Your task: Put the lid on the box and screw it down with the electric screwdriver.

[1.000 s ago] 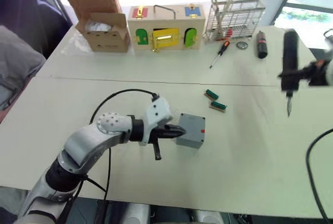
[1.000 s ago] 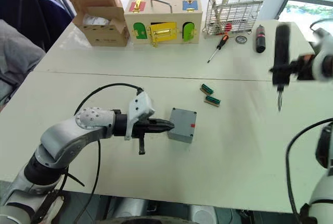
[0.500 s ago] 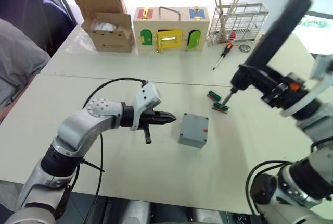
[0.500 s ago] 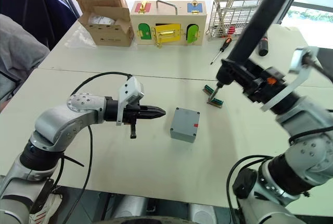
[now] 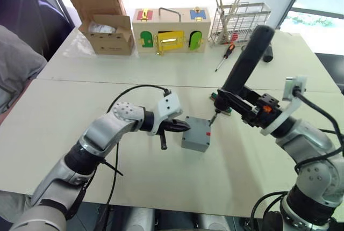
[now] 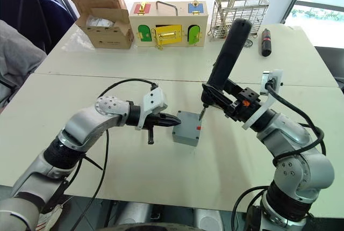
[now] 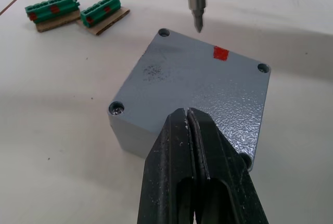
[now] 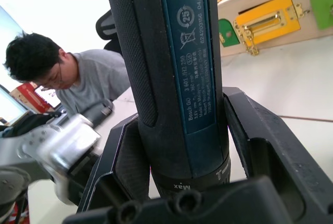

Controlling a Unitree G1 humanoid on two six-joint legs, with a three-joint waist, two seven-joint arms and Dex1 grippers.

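Observation:
The grey box [image 5: 193,142] sits mid-table with the lid [image 7: 203,78] lying flat on top, screw holes at its corners and a red mark near one edge. My left gripper [image 5: 185,127] is shut on nothing, its tips [image 7: 186,114] moving just above the lid's left edge. My right gripper [image 5: 252,110] is shut on the electric screwdriver [image 5: 244,64], which leans up and away to the right. Its metal bit [image 7: 196,5] hangs just above the lid, close to a far corner hole [image 7: 164,33]. The tool's blue-black body [image 8: 177,67] sits clamped between the fingers [image 8: 260,146].
Two green terminal blocks [image 7: 52,13] lie just behind the box. Along the back edge stand a cardboard carton [image 5: 105,19], a wooden box with coloured doors [image 5: 169,29] and a wire rack [image 5: 239,21]. A red-and-black screwdriver [image 5: 224,56] and a black cylinder [image 6: 263,42] lie nearby. A person [image 8: 67,83] sits to my left.
My right arm has swung the screwdriver in from the right and over the box. The left gripper drew back from the box, then returned to its edge.

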